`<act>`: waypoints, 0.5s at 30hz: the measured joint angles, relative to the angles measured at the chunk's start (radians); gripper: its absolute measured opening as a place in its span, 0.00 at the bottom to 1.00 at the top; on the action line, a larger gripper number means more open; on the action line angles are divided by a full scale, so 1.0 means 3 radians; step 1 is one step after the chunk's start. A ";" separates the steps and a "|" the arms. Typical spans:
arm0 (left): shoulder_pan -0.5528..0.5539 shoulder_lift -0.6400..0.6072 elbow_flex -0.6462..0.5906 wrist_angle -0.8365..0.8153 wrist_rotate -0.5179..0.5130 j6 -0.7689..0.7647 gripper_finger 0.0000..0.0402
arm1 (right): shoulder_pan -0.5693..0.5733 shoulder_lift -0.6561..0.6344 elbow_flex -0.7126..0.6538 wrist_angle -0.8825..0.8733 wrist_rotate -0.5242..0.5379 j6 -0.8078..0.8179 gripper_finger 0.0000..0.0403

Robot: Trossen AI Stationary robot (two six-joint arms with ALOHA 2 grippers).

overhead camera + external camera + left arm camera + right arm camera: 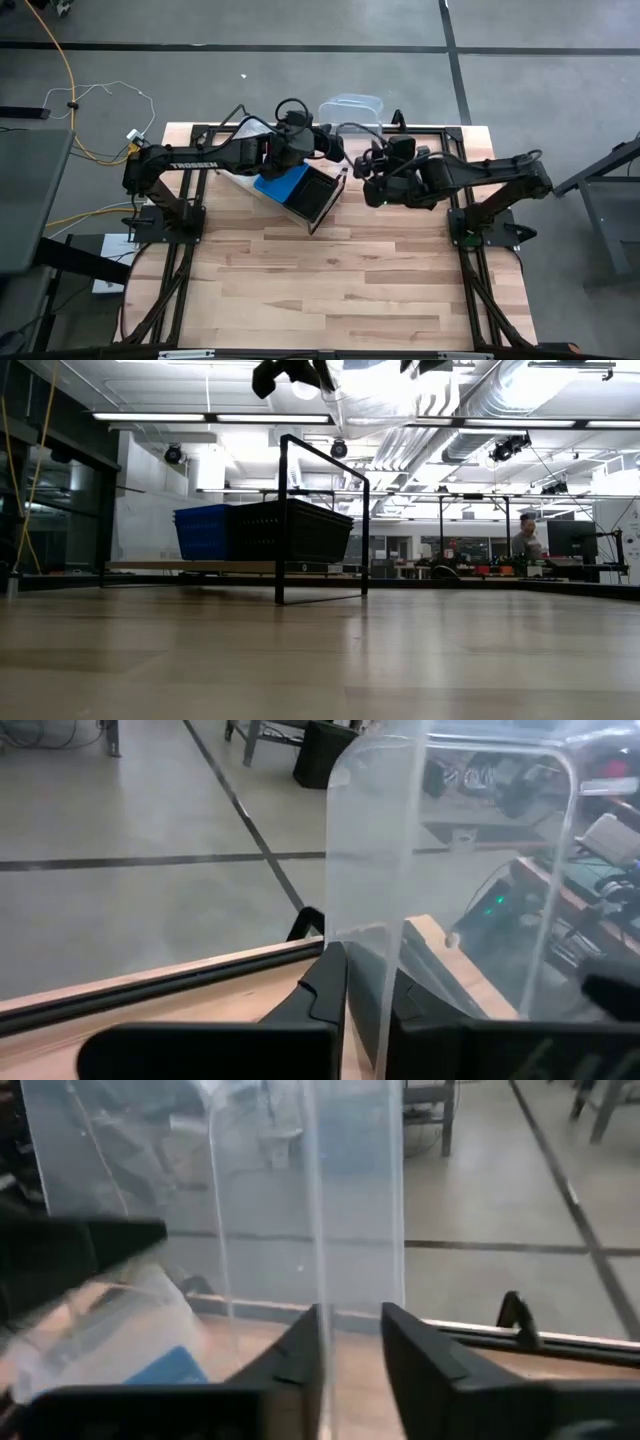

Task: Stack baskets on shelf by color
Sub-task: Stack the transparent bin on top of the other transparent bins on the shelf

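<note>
Only the left pincer clamps one clear basket [352, 104] held high over the tabletop's far edge: left pincer [362, 995] on one wall, right pincer [350, 1342] opening around the opposite. Shelf [325, 196] w/ blue basket [282, 184] and black basket [295, 530] sits just nearer you, left arm closer.

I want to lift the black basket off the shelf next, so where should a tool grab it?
Take the black basket by its top rim, coming from straight above. It sits upright with its mouth open upward, the blue basket crowds one side, and the shelf frame posts hinder sideways approaches.
</note>
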 joint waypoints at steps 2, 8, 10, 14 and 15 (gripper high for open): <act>-0.0005 0.0000 0.0001 0.0010 -0.0010 0.0034 0.00 | 0.0002 0.0000 0.0110 0.0003 -0.0027 0.0003 0.34; -0.0010 0.0000 0.0001 -0.0073 -0.0110 0.0175 0.00 | 0.0087 0.0001 0.0509 -0.0002 -0.0103 -0.0437 0.60; 0.0015 0.0000 0.0001 -0.0133 -0.0157 0.0266 0.00 | 0.0152 0.0001 0.0626 -0.0003 -0.0074 -0.0576 0.64; 0.0092 -0.0092 0.0000 -0.0403 -0.0087 0.0571 0.00 | 0.0279 0.0001 0.0822 -0.0037 0.0022 -0.0815 0.66; 0.0106 -0.0147 0.0001 -0.0488 -0.0052 0.0688 0.00 | 0.0310 0.0000 0.0854 -0.0050 0.0044 -0.0860 0.66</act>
